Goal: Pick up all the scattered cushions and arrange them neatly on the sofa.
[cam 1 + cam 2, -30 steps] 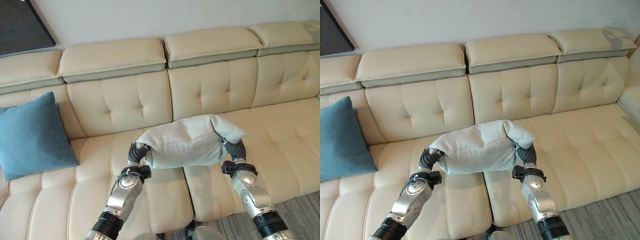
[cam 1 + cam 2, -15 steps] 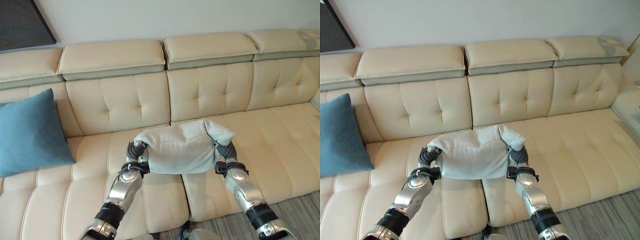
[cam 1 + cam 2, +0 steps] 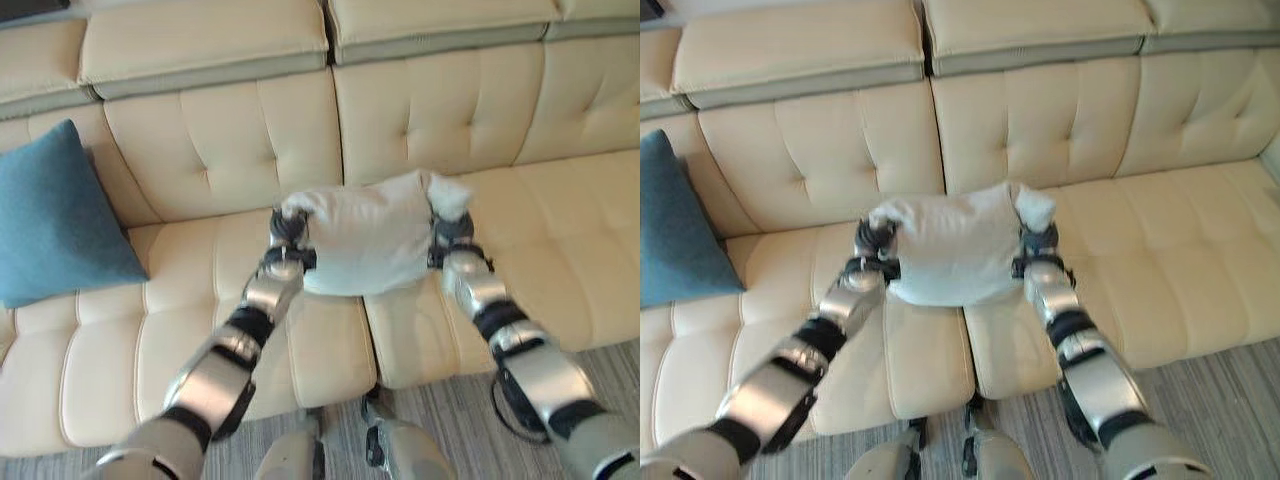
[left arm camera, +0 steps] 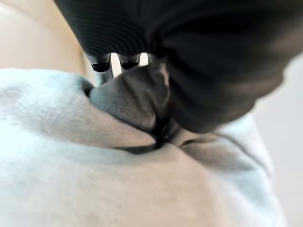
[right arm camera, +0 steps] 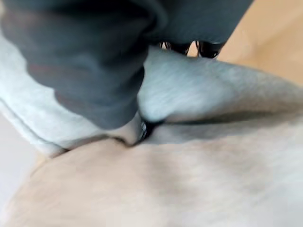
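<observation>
A pale grey-white cushion hangs between my two hands over the middle seat of the cream sofa, close to its backrest. My left hand pinches the cushion's left edge, and my right hand pinches its right edge. The left wrist view shows cloth bunched under my left hand's fingers. In the right wrist view the cloth is folded under my right hand's fingers. A blue cushion leans upright against the backrest at the far left.
The sofa's seat to the right of the grey cushion is bare cream leather. Grey striped carpet lies in front of the sofa's front edge.
Both arms have reached further forward, carrying the pale cushion toward the backrest. The camera has tipped down and moved closer, so the wall and dark frame have almost left the picture.
</observation>
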You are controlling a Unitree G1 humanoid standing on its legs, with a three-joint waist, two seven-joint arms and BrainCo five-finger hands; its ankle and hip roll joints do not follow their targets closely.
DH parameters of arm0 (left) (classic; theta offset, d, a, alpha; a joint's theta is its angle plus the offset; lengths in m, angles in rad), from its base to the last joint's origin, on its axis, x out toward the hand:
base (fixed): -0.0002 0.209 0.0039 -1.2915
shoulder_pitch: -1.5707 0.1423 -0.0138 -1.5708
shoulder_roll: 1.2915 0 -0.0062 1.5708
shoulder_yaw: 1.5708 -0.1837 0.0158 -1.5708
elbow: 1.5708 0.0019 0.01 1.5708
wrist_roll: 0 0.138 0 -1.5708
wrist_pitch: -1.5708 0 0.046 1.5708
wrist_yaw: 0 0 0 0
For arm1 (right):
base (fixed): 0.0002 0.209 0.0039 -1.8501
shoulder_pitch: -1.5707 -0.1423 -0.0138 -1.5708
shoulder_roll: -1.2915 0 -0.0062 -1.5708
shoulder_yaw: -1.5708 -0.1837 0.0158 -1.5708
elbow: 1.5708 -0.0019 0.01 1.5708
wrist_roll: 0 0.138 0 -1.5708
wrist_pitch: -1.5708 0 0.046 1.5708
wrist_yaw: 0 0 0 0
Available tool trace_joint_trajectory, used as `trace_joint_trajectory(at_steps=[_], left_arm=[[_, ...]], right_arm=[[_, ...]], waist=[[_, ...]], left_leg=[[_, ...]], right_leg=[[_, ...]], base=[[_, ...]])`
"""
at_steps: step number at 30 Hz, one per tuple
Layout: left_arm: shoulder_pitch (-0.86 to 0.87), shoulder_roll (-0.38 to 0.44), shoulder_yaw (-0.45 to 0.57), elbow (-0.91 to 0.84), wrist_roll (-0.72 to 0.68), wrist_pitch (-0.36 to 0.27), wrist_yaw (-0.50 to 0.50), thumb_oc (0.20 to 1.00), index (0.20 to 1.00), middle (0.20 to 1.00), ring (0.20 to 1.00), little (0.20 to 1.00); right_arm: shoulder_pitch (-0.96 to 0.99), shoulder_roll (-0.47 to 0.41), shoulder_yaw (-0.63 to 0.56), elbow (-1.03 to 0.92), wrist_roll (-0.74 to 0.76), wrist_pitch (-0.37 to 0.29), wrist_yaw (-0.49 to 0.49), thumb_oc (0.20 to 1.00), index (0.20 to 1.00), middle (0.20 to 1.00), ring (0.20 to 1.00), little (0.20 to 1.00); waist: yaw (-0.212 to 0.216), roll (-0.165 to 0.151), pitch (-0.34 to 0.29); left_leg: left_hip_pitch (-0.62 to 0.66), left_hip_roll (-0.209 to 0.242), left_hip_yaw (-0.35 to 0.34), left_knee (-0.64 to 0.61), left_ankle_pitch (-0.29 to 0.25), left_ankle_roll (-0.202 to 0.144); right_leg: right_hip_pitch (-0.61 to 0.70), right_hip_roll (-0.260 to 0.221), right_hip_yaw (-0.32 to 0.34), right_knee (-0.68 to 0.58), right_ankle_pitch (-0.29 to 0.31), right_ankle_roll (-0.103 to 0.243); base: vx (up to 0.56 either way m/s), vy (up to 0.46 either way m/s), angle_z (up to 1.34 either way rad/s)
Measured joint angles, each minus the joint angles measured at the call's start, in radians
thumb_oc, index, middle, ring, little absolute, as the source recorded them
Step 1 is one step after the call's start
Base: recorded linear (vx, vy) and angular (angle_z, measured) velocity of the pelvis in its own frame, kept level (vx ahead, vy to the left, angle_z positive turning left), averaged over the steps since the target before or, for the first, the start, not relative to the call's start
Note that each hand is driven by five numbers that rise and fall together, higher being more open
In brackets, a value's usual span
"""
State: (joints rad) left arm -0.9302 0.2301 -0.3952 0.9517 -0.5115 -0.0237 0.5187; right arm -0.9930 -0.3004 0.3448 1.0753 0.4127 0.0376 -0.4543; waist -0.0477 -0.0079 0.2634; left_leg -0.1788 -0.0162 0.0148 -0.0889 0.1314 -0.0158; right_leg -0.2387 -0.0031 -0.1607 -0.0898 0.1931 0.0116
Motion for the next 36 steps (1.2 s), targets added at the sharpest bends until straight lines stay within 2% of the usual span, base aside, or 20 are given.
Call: trace_joint_trajectory(at_steps=[1, 2, 4, 5, 12, 14, 15, 17, 19, 20, 21, 22, 23, 24, 26, 27, 29, 33, 36], left_arm=[[-0.027, -0.002, -0.001, 0.044, -0.025, -0.001, -0.011, 0.46, 0.46, 0.46, 0.46, 0.46], [-0.071, 0.003, 0.004, 0.096, -0.063, 0.005, -0.024, 0.598, 0.598, 0.598, 0.598, 0.598], [-0.111, 0.017, 0.005, 0.137, -0.101, 0.009, -0.048, 0.74, 0.74, 0.74, 0.74, 0.74], [-0.139, 0.022, 0.007, 0.164, -0.11, 0.01, -0.055, 1.0, 1.0, 1.0, 1.0, 1.0], [-0.179, 0.138, 0.134, 0.247, -0.298, 0.018, -0.108, 1.0, 1.0, 1.0, 1.0, 1.0], [-0.138, 0.174, 0.164, 0.248, -0.335, 0.019, -0.106, 1.0, 1.0, 1.0, 1.0, 1.0], [-0.119, 0.186, 0.179, 0.236, -0.334, 0.024, -0.115, 1.0, 1.0, 1.0, 1.0, 1.0], [-0.027, 0.24, 0.204, 0.196, -0.318, 0.025, -0.135, 1.0, 1.0, 1.0, 1.0, 1.0], [0.104, 0.314, 0.205, 0.108, -0.232, 0.018, -0.151, 1.0, 1.0, 1.0, 1.0, 1.0], [0.21, 0.355, 0.245, 0.07, -0.188, 0.02, -0.152, 1.0, 1.0, 1.0, 1.0, 1.0], [0.356, 0.371, 0.291, -0.051, -0.154, 0.004, -0.166, 1.0, 1.0, 1.0, 1.0, 1.0], [0.464, 0.36, 0.332, -0.116, -0.123, -0.004, -0.17, 1.0, 1.0, 1.0, 1.0, 1.0], [0.639, 0.313, 0.382, -0.176, -0.09, 0.002, -0.17, 1.0, 1.0, 1.0, 1.0, 1.0], [0.807, 0.247, 0.416, -0.296, -0.045, 0.01, -0.173, 1.0, 1.0, 1.0, 1.0, 1.0], [0.96, 0.172, 0.408, -0.383, 0.011, 0.021, -0.208, 1.0, 1.0, 1.0, 1.0, 1.0], [0.96, 0.157, 0.4, -0.333, 0.027, 0.043, -0.217, 1.0, 1.0, 1.0, 1.0, 1.0], [0.979, 0.138, 0.411, -0.33, 0.065, 0.047, -0.237, 1.0, 1.0, 1.0, 1.0, 1.0], [1.004, 0.09, 0.405, -0.321, 0.104, 0.052, -0.263, 1.0, 1.0, 1.0, 1.0, 1.0], [1.011, 0.068, 0.378, -0.318, 0.14, 0.057, -0.284, 1.0, 1.0, 1.0, 1.0, 1.0]], right_arm=[[-0.027, 0.0, 0.006, 0.042, 0.0, 0.009, 0.004, 1.0, 1.0, 1.0, 1.0, 1.0], [-0.072, -0.002, 0.009, 0.094, 0.0, 0.028, 0.012, 1.0, 1.0, 1.0, 1.0, 1.0], [-0.113, -0.012, 0.01, 0.132, 0.001, 0.038, 0.024, 1.0, 1.0, 1.0, 1.0, 1.0], [-0.131, -0.023, 0.018, 0.144, 0.001, 0.041, 0.025, 1.0, 1.0, 1.0, 1.0, 1.0], [-0.181, -0.099, 0.035, 0.173, 0.001, 0.058, 0.043, 1.0, 1.0, 1.0, 1.0, 1.0], [-0.172, -0.106, 0.025, 0.173, 0.003, 0.056, 0.038, 1.0, 1.0, 1.0, 1.0, 1.0], [-0.155, -0.113, -0.017, 0.147, 0.011, 0.049, 0.038, 1.0, 1.0, 1.0, 1.0, 1.0], [-0.059, -0.144, -0.113, 0.079, 0.07, 0.006, 0.021, 1.0, 1.0, 1.0, 1.0, 1.0], [0.081, -0.183, -0.193, -0.019, 0.12, -0.024, 0.02, 1.0, 1.0, 1.0, 1.0, 1.0], [0.187, -0.21, -0.243, -0.051, 0.141, -0.032, 0.025, 1.0, 1.0, 1.0, 1.0, 1.0], [0.314, -0.213, -0.291, -0.161, 0.143, -0.053, 0.034, 1.0, 1.0, 1.0, 1.0, 1.0], [0.428, -0.209, -0.316, -0.225, 0.139, -0.058, 0.04, 1.0, 1.0, 1.0, 1.0, 1.0], [0.621, -0.19, -0.328, -0.324, 0.125, -0.055, 0.049, 1.0, 1.0, 1.0, 1.0, 1.0], [0.773, -0.133, -0.393, -0.407, 0.115, -0.053, 0.084, 1.0, 1.0, 1.0, 1.0, 1.0], [0.899, -0.073, -0.419, -0.438, 0.096, -0.035, 0.117, 1.0, 1.0, 1.0, 1.0, 1.0], [0.899, -0.069, -0.396, -0.399, 0.072, -0.016, 0.127, 1.0, 1.0, 1.0, 1.0, 1.0], [0.903, -0.049, -0.403, -0.404, 0.018, -0.01, 0.151, 1.0, 1.0, 1.0, 1.0, 1.0], [0.927, -0.006, -0.396, -0.37, -0.031, -0.009, 0.179, 1.0, 1.0, 1.0, 1.0, 1.0], [0.942, 0.024, -0.393, -0.333, -0.049, -0.006, 0.188, 1.0, 1.0, 1.0, 1.0, 1.0]], waist=[[0.001, 0.0, 0.0], [0.002, 0.001, 0.001], [0.002, 0.002, 0.002], [0.003, 0.002, 0.002], [0.009, 0.005, 0.005], [0.01, 0.005, 0.006], [0.018, 0.006, 0.008], [0.025, 0.007, 0.019], [0.026, 0.006, 0.022], [0.03, 0.006, 0.023], [0.031, 0.005, 0.023], [0.033, 0.005, 0.023], [0.037, 0.004, 0.023], [0.037, 0.001, 0.022], [0.039, -0.004, 0.016], [0.042, -0.01, 0.007], [0.044, -0.021, -0.009], [0.054, -0.036, -0.109], [0.055, -0.04, -0.135]], left_leg=[[-0.003, 0.001, 0.0, 0.0, 0.001, 0.001], [-0.015, 0.002, 0.0, 0.0, 0.001, 0.002], [-0.026, 0.002, 0.0, 0.0, 0.004, 0.005], [-0.03, 0.003, 0.0, 0.0, 0.004, 0.005], [-0.03, 0.003, -0.003, 0.0, 0.004, 0.005], [-0.028, 0.002, -0.005, 0.0, 0.004, 0.005], [-0.026, 0.0, -0.007, 0.0, 0.004, 0.005], [0.001, -0.001, -0.008, 0.0, 0.003, 0.004], [0.019, -0.002, -0.013, -0.001, -0.003, 0.002], [0.025, -0.003, -0.015, -0.004, -0.009, 0.001], [0.037, -0.003, -0.015, -0.005, -0.012, 0.005], [0.06, -0.004, -0.016, -0.005, -0.022, 0.001], [0.093, -0.004, -0.015, -0.006, -0.032, 0.013], [0.104, -0.006, -0.015, -0.005, -0.037, 0.017], [0.133, -0.006, -0.012, -0.006, -0.045, 0.021], [0.132, -0.009, -0.009, -0.006, -0.05, 0.023], [0.128, -0.011, -0.006, -0.004, -0.051, 0.025], [0.134, -0.015, -0.005, -0.005, -0.055, 0.031], [0.166, -0.02, -0.004, -0.006, -0.057, 0.035]], right_leg=[[-0.004, 0.001, 0.0, 0.0, 0.0, 0.0], [-0.014, 0.002, -0.002, 0.005, 0.001, -0.002], [-0.026, 0.003, -0.002, 0.005, 0.016, -0.022], [-0.03, 0.003, -0.004, 0.005, 0.017, -0.024], [-0.027, 0.003, -0.008, 0.006, 0.017, -0.024], [-0.024, 0.001, -0.011, 0.006, 0.017, -0.024], [-0.021, 0.0, -0.012, 0.006, 0.017, -0.024], [0.008, -0.002, -0.02, 0.005, 0.016, -0.024], [0.029, -0.004, -0.027, 0.005, 0.005, -0.018], [0.035, -0.005, -0.027, 0.005, -0.007, -0.009], [0.048, -0.005, -0.027, 0.005, -0.009, -0.007], [0.071, -0.005, -0.027, 0.005, -0.016, -0.011], [0.103, -0.006, -0.027, 0.004, -0.032, -0.005], [0.115, -0.007, -0.027, 0.005, -0.032, -0.004], [0.144, -0.008, -0.022, 0.004, -0.035, -0.006], [0.142, -0.009, -0.017, 0.0, -0.045, -0.003], [0.136, -0.012, -0.01, 0.0, -0.04, 0.002], [0.139, -0.016, -0.006, 0.0, -0.04, 0.003], [0.173, -0.02, -0.006, -0.001, -0.044, 0.007]], base=[[0.02, -0.005, 0.03], [0.0, 0.0, 0.0], [0.0, 0.0, 0.0], [0.0, 0.0, 0.0], [0.03, 0.018, 0.03], [0.03, 0.046, 0.06], [0.02, 0.035, 0.04], [0.02, 0.046, 0.04], [0.06, 0.057, 0.09], [0.04, 0.093, 0.09], [0.06, 0.079, 0.04], [0.04, 0.11, 0.0], [0.03, 0.13, -0.01], [0.0, 0.12, -0.01], [-0.03, 0.083, -0.04], [-0.06, 0.114, -0.06], [-0.04, 0.071, -0.06], [-0.07, 0.113, -0.03], [-0.08, 0.102, -0.02]])
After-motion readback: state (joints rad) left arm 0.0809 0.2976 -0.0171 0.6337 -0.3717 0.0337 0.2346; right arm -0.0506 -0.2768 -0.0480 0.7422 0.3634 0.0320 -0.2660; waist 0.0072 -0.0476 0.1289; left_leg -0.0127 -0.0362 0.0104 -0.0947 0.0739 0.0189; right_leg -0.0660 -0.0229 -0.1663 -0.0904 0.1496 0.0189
